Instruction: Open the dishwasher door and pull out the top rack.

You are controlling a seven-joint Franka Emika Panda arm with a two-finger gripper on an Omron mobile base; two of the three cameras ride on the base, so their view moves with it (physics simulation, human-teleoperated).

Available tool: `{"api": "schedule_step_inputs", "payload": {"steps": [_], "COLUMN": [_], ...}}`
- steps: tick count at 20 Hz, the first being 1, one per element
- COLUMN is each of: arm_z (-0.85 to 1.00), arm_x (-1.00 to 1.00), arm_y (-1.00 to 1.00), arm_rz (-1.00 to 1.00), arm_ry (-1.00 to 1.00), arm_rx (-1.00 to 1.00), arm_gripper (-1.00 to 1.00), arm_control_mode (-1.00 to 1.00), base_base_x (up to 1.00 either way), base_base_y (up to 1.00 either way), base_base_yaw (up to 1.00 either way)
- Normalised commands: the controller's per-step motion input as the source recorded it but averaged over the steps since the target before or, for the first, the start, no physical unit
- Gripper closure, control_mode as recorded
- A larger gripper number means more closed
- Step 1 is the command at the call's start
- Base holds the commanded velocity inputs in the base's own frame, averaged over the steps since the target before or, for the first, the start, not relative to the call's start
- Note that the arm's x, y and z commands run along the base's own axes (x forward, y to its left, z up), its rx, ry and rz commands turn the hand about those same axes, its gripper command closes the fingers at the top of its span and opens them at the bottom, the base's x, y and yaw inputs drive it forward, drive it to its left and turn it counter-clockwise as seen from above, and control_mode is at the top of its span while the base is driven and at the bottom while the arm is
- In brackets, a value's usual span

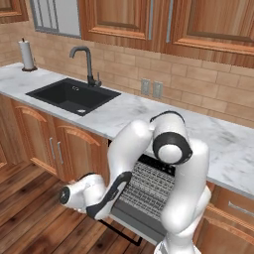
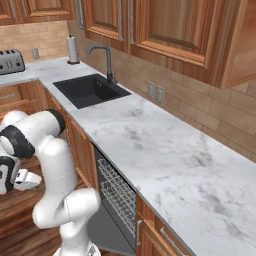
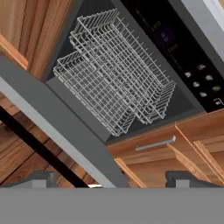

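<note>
Nearest the base, the white arm's two-finger gripper (image 3: 109, 181) is hanging low in front of the cabinets, its two small dark fingertips (image 3: 41, 178) standing wide apart with nothing between them. Just beyond the tips, the flat grey metallic dishwasher door (image 3: 52, 116) is lying dropped open, its long black bar handle (image 3: 39, 148) crossing the hand view on the near edge. In the left base view the door (image 1: 141, 225) is showing below the arm, with the handle (image 1: 119, 233) near the wooden floor (image 1: 30, 213).

Farther in, the wide shallow top rack of thin silver-grey wire grid (image 3: 116, 70) is sitting inside the dark tub, apparently not yet drawn out; it is also showing in the right base view (image 2: 117, 192) under the white marble counter (image 2: 160, 150). Farthest back on the left, the black sink (image 1: 74, 94) and dark faucet (image 1: 87, 62) are standing well apart from the work.

From here, I judge the main risk to be the reach over the open door: the fingers could catch the door's edge or handle, or close on too thin a wire and slip. Grabbing the lower tier of wire instead of the top one would also fail the pull.
</note>
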Motion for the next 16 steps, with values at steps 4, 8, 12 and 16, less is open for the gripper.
{"api": "schedule_step_inputs", "payload": {"steps": [4, 8, 12, 16], "arm_z": [0.54, 0.4, 0.17, 0.01], "arm_x": [0.15, 0.33, 0.36, 0.39], "arm_y": [-0.46, -0.3, -0.21, -0.16], "arm_rz": [0.05, 0.05, 0.05, 0.03], "arm_ry": [0.01, 0.08, 0.11, 0.03], "arm_rx": [0.06, 0.0, -0.02, -0.09], "arm_gripper": [-1.0, -1.0, -1.0, -1.0], "arm_control_mode": [-1.0, -1.0, -1.0, -1.0], "base_base_x": [0.0, 0.0, 0.0, 0.0], "base_base_y": [0.0, 0.0, 0.0, 0.0], "base_base_yaw": [0.0, 0.0, 0.0, 0.0]}}
